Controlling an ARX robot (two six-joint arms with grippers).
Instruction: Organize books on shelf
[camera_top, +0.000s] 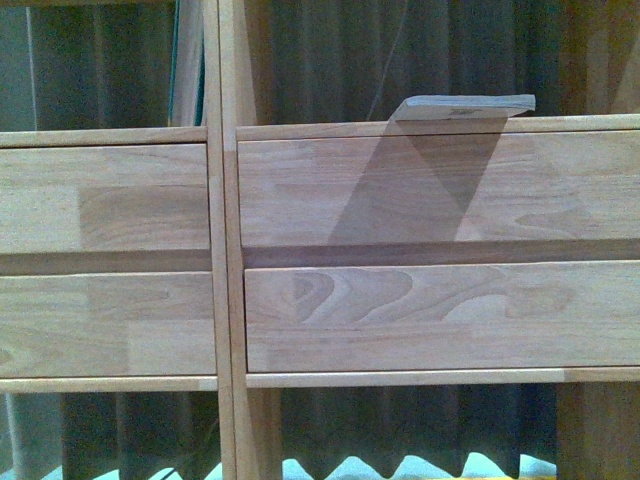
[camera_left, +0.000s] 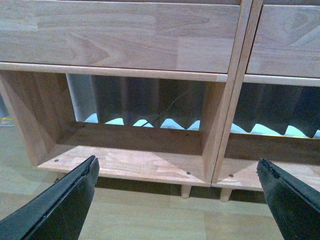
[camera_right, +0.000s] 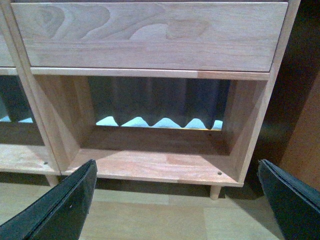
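Dark pleated curtain (camera_top: 400, 60) as backdrop, bright light strip (camera_right: 165, 123) below its wavy hem. Pale wood-look floor (camera_left: 150, 215). Reddish-brown cabinet side (camera_right: 302, 150) in shadow.

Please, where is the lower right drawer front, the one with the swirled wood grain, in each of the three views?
Front view: the lower right drawer front fills the right side, below the middle.
Left wrist view: only a part shows, beyond the upright post.
Right wrist view: it lies directly above the open compartment that the camera faces.
Shared landmark: the dark pleated curtain behind the shelf.
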